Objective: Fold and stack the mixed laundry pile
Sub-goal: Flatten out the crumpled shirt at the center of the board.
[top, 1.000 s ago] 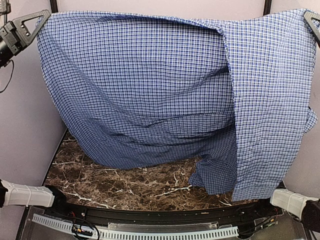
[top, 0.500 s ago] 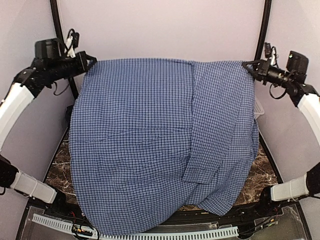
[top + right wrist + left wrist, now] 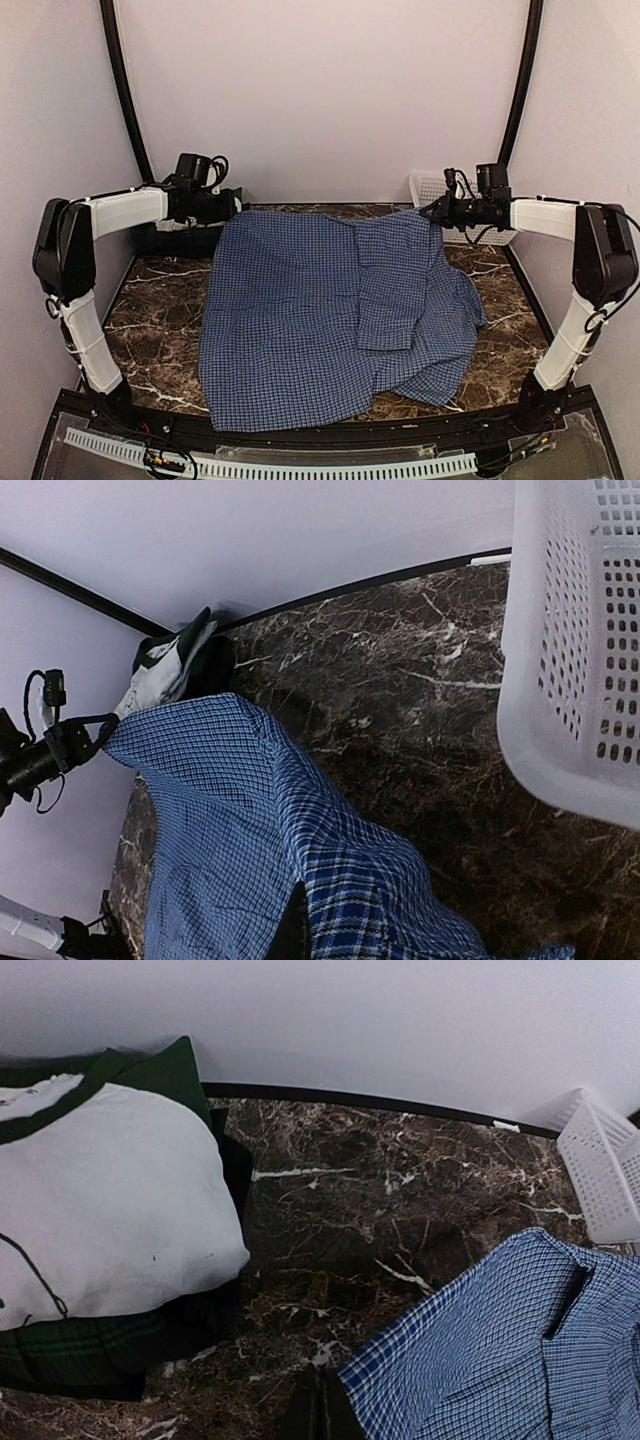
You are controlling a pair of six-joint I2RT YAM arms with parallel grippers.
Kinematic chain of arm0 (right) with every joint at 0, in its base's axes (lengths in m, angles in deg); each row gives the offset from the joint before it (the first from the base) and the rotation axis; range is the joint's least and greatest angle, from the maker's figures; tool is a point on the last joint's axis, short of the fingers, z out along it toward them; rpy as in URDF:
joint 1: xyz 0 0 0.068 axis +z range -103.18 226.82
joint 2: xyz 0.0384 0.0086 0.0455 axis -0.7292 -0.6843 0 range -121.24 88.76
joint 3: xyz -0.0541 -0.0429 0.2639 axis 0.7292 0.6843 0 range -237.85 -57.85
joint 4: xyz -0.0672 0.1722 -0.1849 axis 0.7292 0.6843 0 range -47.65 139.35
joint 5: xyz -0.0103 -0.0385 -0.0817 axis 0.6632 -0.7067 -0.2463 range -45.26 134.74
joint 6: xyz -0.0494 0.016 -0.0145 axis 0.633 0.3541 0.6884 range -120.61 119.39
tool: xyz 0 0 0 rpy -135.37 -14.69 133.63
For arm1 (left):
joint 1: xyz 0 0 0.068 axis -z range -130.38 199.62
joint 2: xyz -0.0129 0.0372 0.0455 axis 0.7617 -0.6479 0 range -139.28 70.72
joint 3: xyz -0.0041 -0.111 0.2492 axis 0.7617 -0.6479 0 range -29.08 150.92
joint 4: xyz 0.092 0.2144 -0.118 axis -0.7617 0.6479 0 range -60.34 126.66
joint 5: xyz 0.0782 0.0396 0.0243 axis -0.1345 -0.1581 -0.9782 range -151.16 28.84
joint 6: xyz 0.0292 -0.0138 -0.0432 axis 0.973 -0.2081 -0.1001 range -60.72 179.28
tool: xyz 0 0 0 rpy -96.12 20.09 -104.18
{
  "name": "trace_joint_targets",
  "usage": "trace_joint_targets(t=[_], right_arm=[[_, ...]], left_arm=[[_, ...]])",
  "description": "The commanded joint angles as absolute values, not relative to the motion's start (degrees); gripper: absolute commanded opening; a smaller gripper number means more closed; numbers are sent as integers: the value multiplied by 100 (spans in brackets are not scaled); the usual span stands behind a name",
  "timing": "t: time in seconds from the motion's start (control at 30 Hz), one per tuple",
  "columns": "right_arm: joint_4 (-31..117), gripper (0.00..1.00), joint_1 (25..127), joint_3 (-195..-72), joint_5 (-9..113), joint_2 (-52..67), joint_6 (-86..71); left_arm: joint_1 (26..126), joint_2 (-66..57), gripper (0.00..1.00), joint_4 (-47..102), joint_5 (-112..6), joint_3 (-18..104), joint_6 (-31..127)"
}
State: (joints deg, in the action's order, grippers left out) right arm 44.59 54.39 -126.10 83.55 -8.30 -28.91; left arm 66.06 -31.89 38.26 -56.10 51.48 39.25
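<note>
Laying the check shirt (image 3: 300,320) flat on the table (image 3: 150,300). The left gripper (image 3: 236,204) and right gripper (image 3: 430,212) each pinch a far corner, jaws pressed together on cloth. Judgement: lower evenly, keep the far hem taut, release together. Only the left wrist view shows the white-and-green garment (image 3: 110,1200) clearly, stacked far left; from above the arm hides it.

Bare marble (image 3: 150,300) flanking shirt (image 3: 300,320), basket (image 3: 428,188) far right, garments (image 3: 100,1200) far left

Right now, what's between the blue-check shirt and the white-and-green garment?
Nothing: only bare marble table separates the blue-check shirt from the white-and-green garment, clearest in the left wrist view.
</note>
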Motion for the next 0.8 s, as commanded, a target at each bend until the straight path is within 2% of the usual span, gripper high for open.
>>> trace_joint_targets(t=[0.0,0.1,0.17,0.23,0.3,0.33,0.37,0.4,0.43,0.47,0.5,0.53,0.57,0.77], right_arm=[[4096,0,5634,-13450,7657,-1386,-2382],[4578,0,5751,-14105,7217,-1951,-2173],[4870,6,5810,-14491,7027,-2211,-2091],[5129,17,5864,-14813,6827,-2385,-2039],[5471,34,5905,-15143,6604,-2496,-1971],[5617,41,5918,-15267,6515,-2508,-1932],[5758,49,5942,-15374,6431,-2503,-1888],[5915,54,5953,-15461,6346,-2468,-1833],[6049,57,5956,-15524,6257,-2398,-1781],[6179,62,5956,-15550,6158,-2299,-1713],[6318,70,5956,-15581,6042,-2215,-1649],[6493,86,5956,-15666,5917,-2153,-1579],[6697,96,5956,-15769,5851,-2124,-1500],[7377,98,5934,-16033,5442,-1931,-1232]], left_arm=[[6518,-3907,0,3425,-5616,6007,4195],[6509,-4610,0,3707,-5711,6849,4413],[6491,-4931,0,3802,-5813,7241,4461],[6436,-5182,0,3987,-5989,7557,4439],[6328,-5399,4,4147,-5934,7848,4400],[6266,-5461,13,4225,-5893,7968,4391],[6233,-5578,18,4426,-5781,8214,4403],[6198,-5616,34,4531,-5751,8331,4414],[6180,-5647,42,4729,-5777,8518,4448],[6177,-5642,56,4823,-5814,8584,4463],[6175,-5606,59,4971,-5882,8684,4496],[6175,-5517,62,5023,-5929,8714,4500],[6179,-5476,63,5102,-6008,8713,4490],[6209,-4797,64,5040,-5824,8167,4243]])
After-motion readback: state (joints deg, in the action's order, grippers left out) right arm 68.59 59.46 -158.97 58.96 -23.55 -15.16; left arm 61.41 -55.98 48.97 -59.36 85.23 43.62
